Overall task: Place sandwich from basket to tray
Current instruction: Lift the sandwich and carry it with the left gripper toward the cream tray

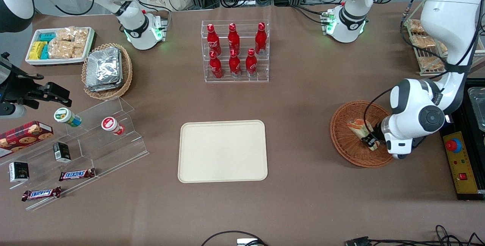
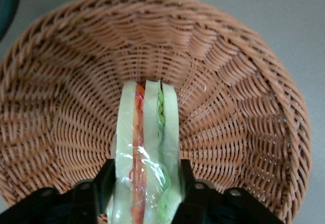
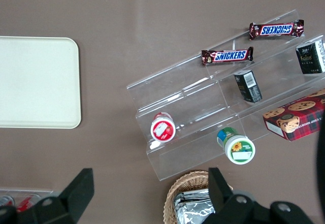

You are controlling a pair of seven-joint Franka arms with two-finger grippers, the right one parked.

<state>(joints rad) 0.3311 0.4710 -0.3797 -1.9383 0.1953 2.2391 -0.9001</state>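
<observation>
The sandwich (image 1: 358,126), a wrapped wedge with orange and green filling, lies in the reddish-brown wicker basket (image 1: 343,140) toward the working arm's end of the table. My left gripper (image 1: 370,140) is down in the basket. In the left wrist view its two black fingers (image 2: 107,176) press on both bread faces of the sandwich (image 2: 150,127), which still rests on the basket's weave (image 2: 66,97). The cream tray (image 1: 222,151) lies bare at the table's middle, level with the basket, and also shows in the right wrist view (image 3: 35,82).
A clear rack of red bottles (image 1: 235,50) stands farther from the camera than the tray. A clear stepped shelf (image 1: 94,136) with snacks, a tan basket of foil packs (image 1: 107,69) and a white snack tray (image 1: 60,45) sit toward the parked arm's end. A yellow control box (image 1: 460,162) lies beside the basket.
</observation>
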